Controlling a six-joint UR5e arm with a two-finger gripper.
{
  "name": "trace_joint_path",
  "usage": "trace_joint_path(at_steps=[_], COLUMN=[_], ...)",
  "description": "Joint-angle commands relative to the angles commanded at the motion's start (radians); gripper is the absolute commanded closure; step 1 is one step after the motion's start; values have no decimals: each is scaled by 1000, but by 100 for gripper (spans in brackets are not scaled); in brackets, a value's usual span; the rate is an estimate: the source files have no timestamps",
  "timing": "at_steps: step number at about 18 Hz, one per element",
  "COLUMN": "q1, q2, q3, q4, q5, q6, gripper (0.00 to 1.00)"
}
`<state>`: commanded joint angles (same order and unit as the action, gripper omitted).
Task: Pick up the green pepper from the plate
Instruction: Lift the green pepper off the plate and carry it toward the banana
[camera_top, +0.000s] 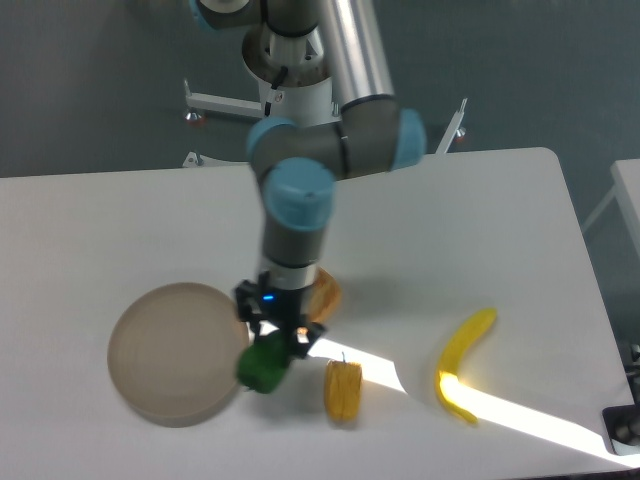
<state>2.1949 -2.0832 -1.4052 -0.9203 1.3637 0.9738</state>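
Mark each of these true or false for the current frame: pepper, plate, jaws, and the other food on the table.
1. The green pepper lies in the middle of the plate. False: it is held off the plate's right edge, and the plate holds nothing.
2. The gripper has its jaws closed on the green pepper. True.
3. A banana lies right of the corn cob. True.
4. The corn cob is on the plate. False: it lies on the table, right of the pepper.
5. The bread piece is partly hidden behind the arm. True.
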Motion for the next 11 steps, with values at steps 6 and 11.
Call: trace_joint_path(at_steps=[6, 11], q1=[39, 37], q2=[3, -3], q3=[20, 23], q4=[-6, -5], q5=[31, 31], q6=[65, 63], gripper=[68, 68])
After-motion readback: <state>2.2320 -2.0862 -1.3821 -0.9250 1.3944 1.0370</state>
